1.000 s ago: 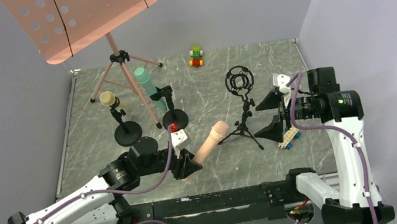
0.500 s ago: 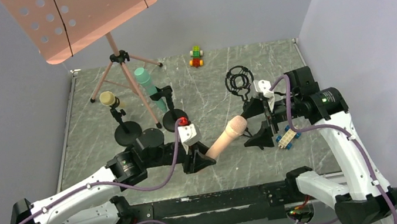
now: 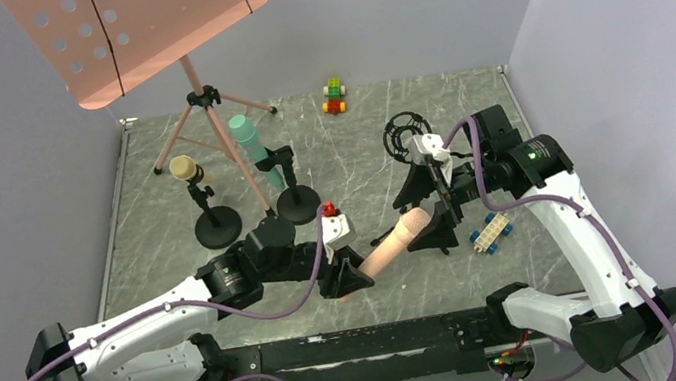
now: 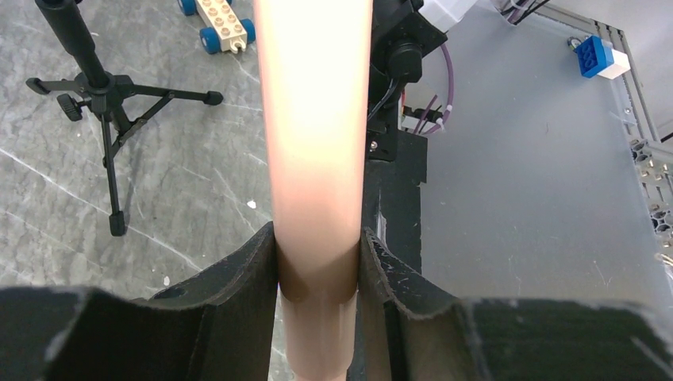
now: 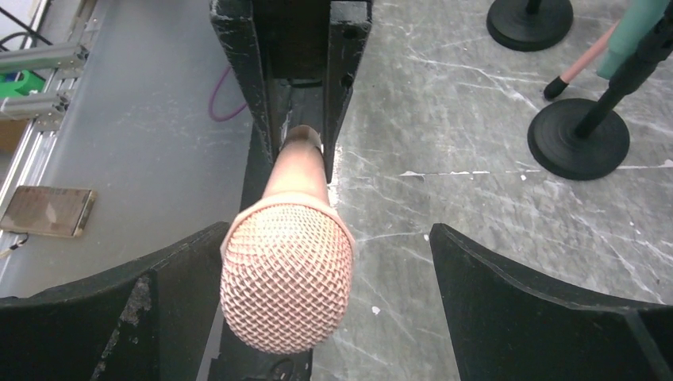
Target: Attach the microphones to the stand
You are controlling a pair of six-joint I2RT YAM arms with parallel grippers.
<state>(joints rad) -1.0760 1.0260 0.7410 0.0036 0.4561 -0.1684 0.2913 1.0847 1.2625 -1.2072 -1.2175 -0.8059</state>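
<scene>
Progress stands at two of three: the teal microphone [image 3: 249, 141] and the yellow microphone [image 3: 184, 167] sit on round-based stands. The pink microphone [image 3: 400, 240] hangs above the tabletop [image 3: 348, 148]. The left tool [image 3: 347, 278] clamps its tail, and its head lies between the right tool's [image 3: 431, 219] wide-open jaws. The tripod stand [image 4: 105, 94] waits empty.

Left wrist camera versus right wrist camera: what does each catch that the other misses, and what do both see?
Only the left wrist view shows the black tripod stand and the cream brick car with blue wheels. Only the right wrist view shows the mesh head of the pink microphone, the open right gripper flanking it, two round stand bases and part of the teal microphone. Both show the pink microphone clamped near its tail by the left gripper, over the grey marbled table.
</scene>
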